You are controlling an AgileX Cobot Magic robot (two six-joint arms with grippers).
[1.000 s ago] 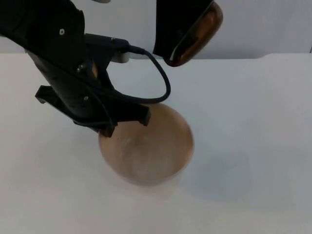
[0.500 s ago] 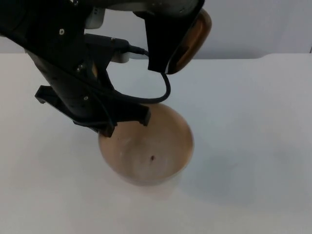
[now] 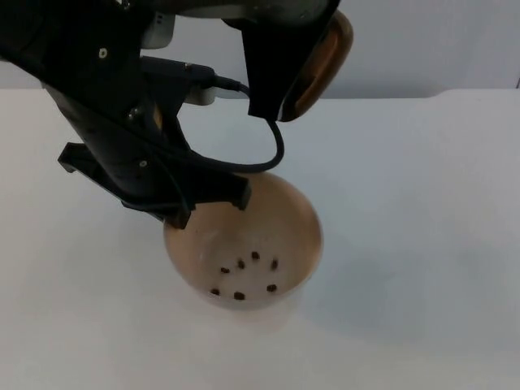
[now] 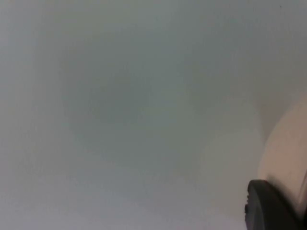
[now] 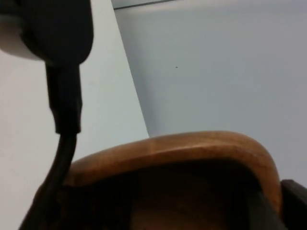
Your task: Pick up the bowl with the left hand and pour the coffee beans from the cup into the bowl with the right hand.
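Top view: tipped cup (image 3: 323, 61) in right pincer (image 3: 284, 69) above bowl (image 3: 244, 244).

one bowl (image 3: 244, 244), one cup (image 3: 325, 57), seven beans (image 3: 255, 255)

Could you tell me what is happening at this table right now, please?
The left pincer grips the bowl by its rim, holding it over the white table. The right pincer holds a brown wooden cup tipped above the bowl. A handful of coffee beans lie scattered inside the bowl, so the pour is under way. From these views I cannot tell how many beans remain in the cup.
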